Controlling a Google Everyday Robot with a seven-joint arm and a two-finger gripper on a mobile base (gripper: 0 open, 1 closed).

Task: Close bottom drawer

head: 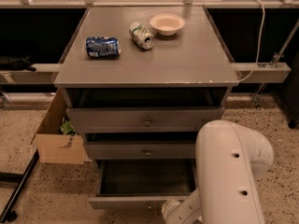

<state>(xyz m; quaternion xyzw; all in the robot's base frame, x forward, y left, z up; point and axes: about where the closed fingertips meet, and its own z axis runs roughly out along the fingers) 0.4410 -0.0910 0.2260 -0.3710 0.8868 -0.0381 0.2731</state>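
The bottom drawer (126, 202) is pulled out toward us at the foot of the grey cabinet (154, 59). We look down into it and see only its dark bare floor. Above it, the middle drawer (140, 150) and the top drawer (145, 120) each stand out a little. On the cabinet top lie a blue can (103, 47) and a green-white can (141, 35), both on their sides, with a pale bowl (167, 24) just right of them. A cardboard box (58, 146) on the floor at the left holds something green (67, 126). The white arm (231, 171) is near right, beside the bottom drawer. We cannot make out the gripper, so we cannot tell its state.
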